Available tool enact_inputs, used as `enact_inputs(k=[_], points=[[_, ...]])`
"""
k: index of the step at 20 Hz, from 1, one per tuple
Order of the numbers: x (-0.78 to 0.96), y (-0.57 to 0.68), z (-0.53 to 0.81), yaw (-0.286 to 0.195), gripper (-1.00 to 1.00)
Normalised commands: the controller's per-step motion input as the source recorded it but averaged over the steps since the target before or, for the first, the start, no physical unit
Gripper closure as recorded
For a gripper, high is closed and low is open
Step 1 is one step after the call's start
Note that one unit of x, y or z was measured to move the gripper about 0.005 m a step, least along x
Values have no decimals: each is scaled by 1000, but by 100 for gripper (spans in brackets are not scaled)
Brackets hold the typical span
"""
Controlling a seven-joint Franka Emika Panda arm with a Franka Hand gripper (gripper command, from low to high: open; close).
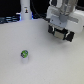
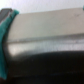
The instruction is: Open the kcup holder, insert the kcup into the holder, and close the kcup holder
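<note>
The kcup [image 1: 23,53], a tiny pod with a bright green top, sits alone on the white table towards the exterior view's left. My gripper [image 1: 63,34] hangs low at the back right, far from the pod. A grey block between its fingers may be the kcup holder [image 1: 64,37], but the hand covers most of it. In the wrist view a blurred grey face with a black band below [image 2: 47,62] fills the picture, very close. One teal fingertip [image 2: 5,30] shows at its edge. The blur hides how the jaws stand.
A white bottle-like object [image 1: 25,10] stands at the back left. A dark strip [image 1: 9,20] runs along the table's far edge. The white tabletop [image 1: 45,65] stretches between the pod and the gripper.
</note>
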Motion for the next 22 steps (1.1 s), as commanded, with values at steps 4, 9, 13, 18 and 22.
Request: enact_inputs(k=[4,9,13,18,22], points=[[895,-383,138,-84,100],[854,-405,144,-87,100],[537,-209,187,-96,-100],[303,-248,299,-118,-100],[227,-464,337,-158,-100]])
